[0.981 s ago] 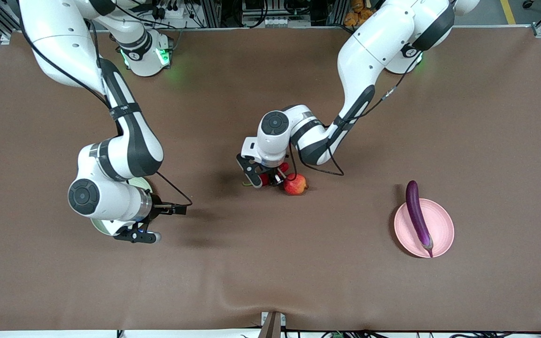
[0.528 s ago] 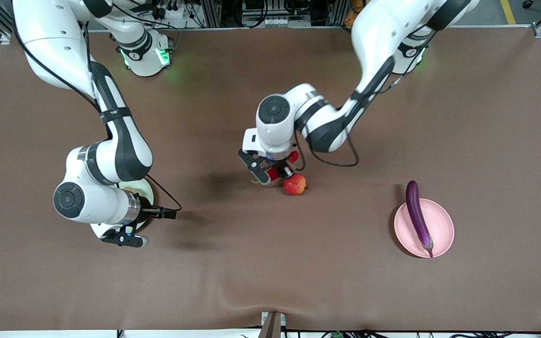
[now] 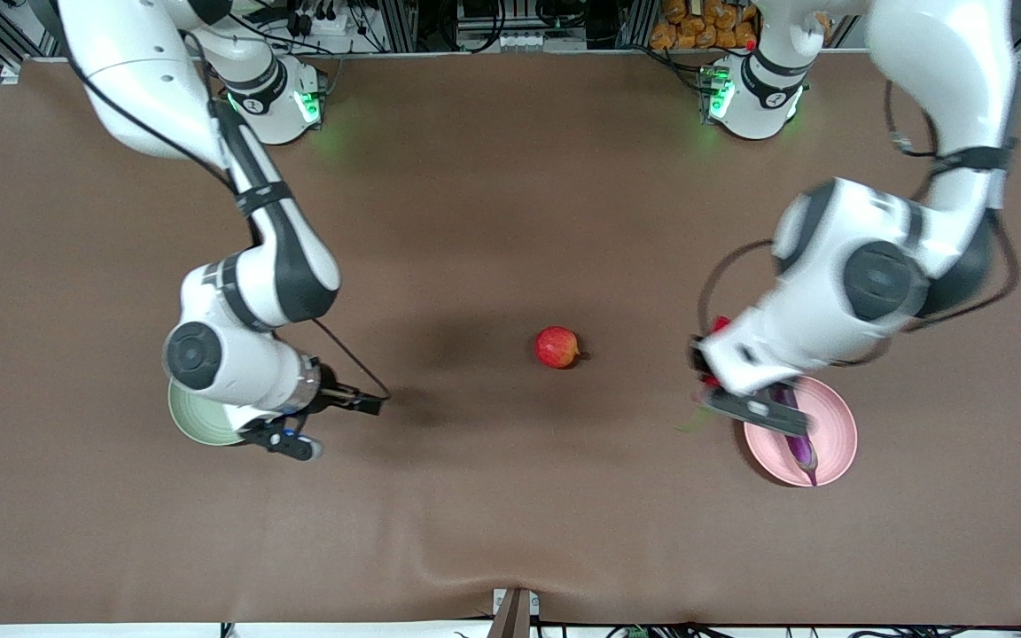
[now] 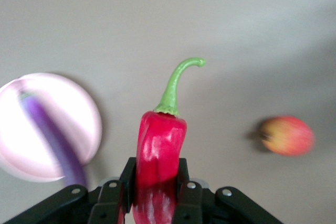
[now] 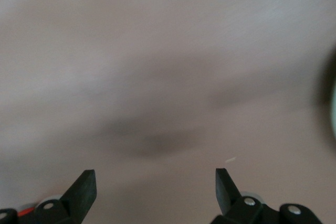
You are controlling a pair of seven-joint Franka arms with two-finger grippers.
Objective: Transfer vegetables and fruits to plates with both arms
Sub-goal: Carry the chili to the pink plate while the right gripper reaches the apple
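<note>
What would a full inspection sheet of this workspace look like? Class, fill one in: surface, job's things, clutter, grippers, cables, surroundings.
Surface: brown table cover, straight at the edge nearest the front camera.
Job's things: eggplant on the pink plate; apple alone mid-table; green plate partly under the right arm; chili pepper held; peach not seen.
Clutter: nothing seen.
Grippers: left gripper shut on the chili pepper, over the pink plate's rim; right gripper open, empty, beside the green plate.
Cables: black cable loops along both arms.
Surroundings: metal frames and equipment by the arms' bases.
</note>
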